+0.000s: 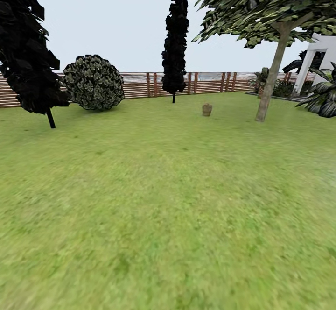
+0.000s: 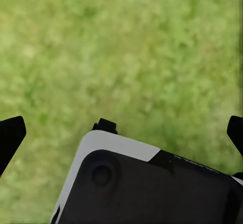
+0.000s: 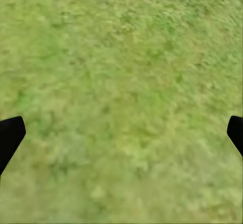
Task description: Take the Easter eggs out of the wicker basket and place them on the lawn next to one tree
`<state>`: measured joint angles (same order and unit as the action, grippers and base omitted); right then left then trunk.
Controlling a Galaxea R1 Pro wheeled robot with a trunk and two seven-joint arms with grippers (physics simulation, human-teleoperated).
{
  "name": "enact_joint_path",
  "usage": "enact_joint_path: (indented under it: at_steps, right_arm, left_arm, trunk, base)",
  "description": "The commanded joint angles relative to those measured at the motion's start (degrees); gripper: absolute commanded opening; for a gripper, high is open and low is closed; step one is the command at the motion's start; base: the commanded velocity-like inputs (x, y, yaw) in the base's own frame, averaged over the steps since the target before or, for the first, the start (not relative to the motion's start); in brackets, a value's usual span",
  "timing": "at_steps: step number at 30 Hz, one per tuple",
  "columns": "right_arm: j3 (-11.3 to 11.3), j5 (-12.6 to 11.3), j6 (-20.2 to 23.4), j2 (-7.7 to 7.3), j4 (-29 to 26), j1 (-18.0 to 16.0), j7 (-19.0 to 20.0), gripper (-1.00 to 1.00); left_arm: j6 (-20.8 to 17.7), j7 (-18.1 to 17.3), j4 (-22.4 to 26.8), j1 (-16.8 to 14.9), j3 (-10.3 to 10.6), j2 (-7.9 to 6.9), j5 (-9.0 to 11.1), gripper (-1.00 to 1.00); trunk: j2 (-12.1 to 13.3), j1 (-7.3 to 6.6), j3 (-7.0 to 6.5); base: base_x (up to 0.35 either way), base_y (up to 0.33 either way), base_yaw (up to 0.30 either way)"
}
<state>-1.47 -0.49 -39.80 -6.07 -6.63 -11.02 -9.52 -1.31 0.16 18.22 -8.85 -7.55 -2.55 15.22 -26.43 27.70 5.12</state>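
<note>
- The head view takes in the garden: the lawn (image 1: 154, 198) runs back to a brown slat fence (image 1: 140, 85), with the wicker basket (image 1: 207, 109) standing small and far off on the grass, near the pale trunk of the tree (image 1: 270, 79) to its right
- Two dark cypress-like trees (image 1: 175, 39), a round shrub (image 1: 94, 82) and a corner of the white house (image 1: 322, 53) also stand there
- The wrist views look straight down on bare grass, both arms held with the fingers pointing at the ground
- The left gripper (image 2: 121, 133) is released, its fingers (image 2: 10, 135) spread to the frame's edges, above a white and black part of the robot's body (image 2: 147, 183)
- The right gripper (image 3: 121, 133) is likewise spread wide, grasping nothing
- At that range the basket's contents cannot be made out, and the fingers are cut off at the frame edges
</note>
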Motion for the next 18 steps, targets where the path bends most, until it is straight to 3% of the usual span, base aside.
enact_joint_path:
  at_steps: [1, 18]
  right_arm:
    - [-0.1, 0.0, -0.2, 0.01, 0.0, -0.1, 0.0, 1.0]
    - [0.0, 0.1, 0.1, 0.09, 0.1, -0.1, 0.0, 1.0]
  left_arm:
    - [-0.1, 0.0, 0.1, 0.0, 0.0, 0.0, 0.6, 1.0]
    - [0.7, 0.0, 0.1, 0.0, 0.0, 0.08, 0.6, 1.0]
  trunk:
    - [-0.1, 0.06, 0.11]
    - [-0.1, 0.06, 0.11]
  base:
    - [0.331, 0.0, 0.0]
    - [0.331, -0.008, 0.0]
